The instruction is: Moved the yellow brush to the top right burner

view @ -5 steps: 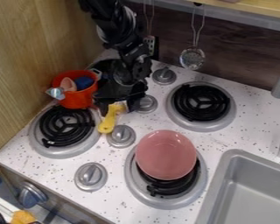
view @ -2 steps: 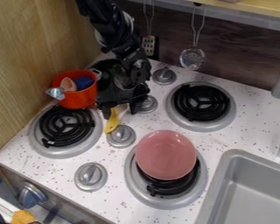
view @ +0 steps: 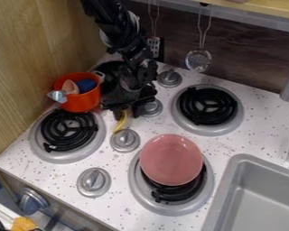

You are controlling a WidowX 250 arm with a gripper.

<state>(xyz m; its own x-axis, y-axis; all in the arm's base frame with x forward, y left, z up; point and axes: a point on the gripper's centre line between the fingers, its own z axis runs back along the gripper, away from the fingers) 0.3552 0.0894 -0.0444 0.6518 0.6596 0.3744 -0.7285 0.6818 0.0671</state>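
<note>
The black gripper (view: 128, 113) hangs at the upper left, right of the red pot and beside a stove knob. It is shut on the yellow brush (view: 121, 122), whose narrow handle slants down toward another knob. The brush's upper part is hidden by the fingers. At the upper right, the top right burner (view: 207, 105) has a black coil in a silver ring, with nothing on it.
A red pot (view: 81, 102) holding small toys stands behind the left burner (view: 68, 135). A pink plate (view: 171, 159) rests on the lower right burner. Several silver knobs stand between burners; the sink (view: 255, 198) is at lower right.
The gripper's fingers have drawn closer together around the brush and shifted slightly right. The brush has turned from its broad side to a thin edge and moved slightly right.
</note>
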